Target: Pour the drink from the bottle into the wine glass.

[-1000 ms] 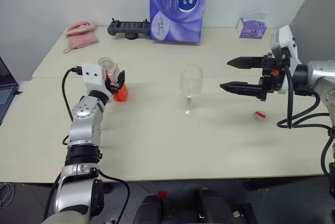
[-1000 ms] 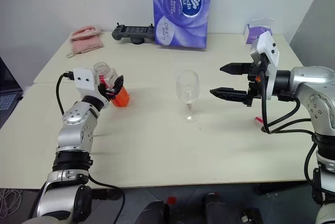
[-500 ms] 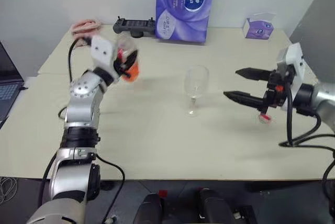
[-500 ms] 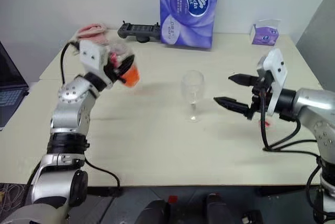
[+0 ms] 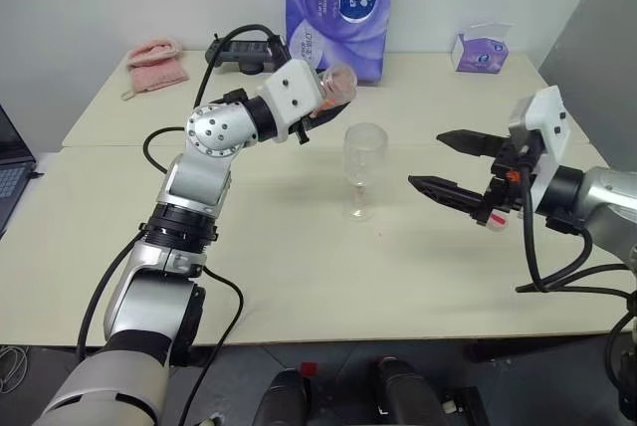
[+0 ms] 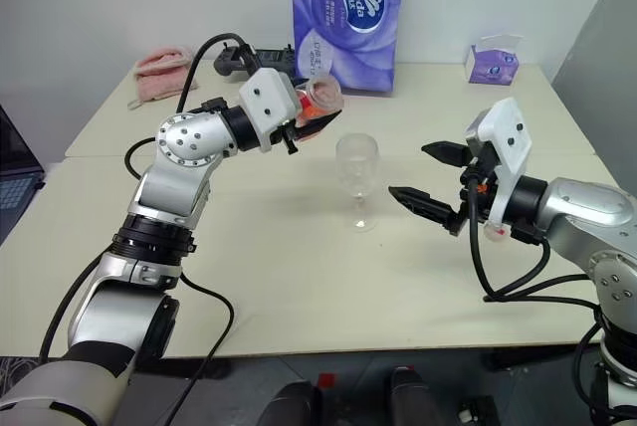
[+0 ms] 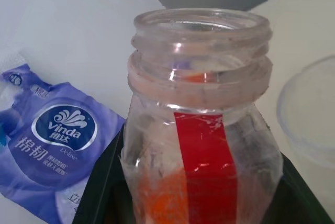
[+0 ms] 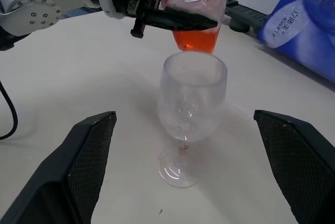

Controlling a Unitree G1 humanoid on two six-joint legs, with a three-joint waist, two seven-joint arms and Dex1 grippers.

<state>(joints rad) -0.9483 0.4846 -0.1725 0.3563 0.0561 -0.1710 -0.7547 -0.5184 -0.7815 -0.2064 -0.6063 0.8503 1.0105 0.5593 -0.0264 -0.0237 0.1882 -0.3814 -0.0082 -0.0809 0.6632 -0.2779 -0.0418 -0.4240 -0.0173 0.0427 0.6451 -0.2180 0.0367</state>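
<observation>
My left gripper [image 6: 304, 117] is shut on the bottle [image 5: 335, 86], a clear plastic one with a red label strip [image 7: 201, 161]. It holds the bottle close to upright, its uncapped mouth [image 7: 201, 22] pointing up. The mouth hangs just above and behind the glass's rim. The orange drink [image 8: 196, 38] lies low in the bottle. The wine glass [image 8: 191, 109] stands upright on the table, and I see no liquid in it. To its right my right gripper [image 5: 425, 159] stands open, its fingers [image 8: 78, 166] pointing toward the glass but short of it.
A small red cap [image 5: 494, 217] lies on the table under the right gripper. At the back stand a purple tissue pack [image 5: 338, 8], a small purple box [image 5: 480, 51], a black controller [image 5: 239, 51] and a pink cloth [image 5: 156, 58]. A laptop edge [image 5: 8, 162] shows at far left.
The left arm has lifted the bottle off the table, swung it right to the glass and kept it near upright. The right gripper drew back slightly, still open.
</observation>
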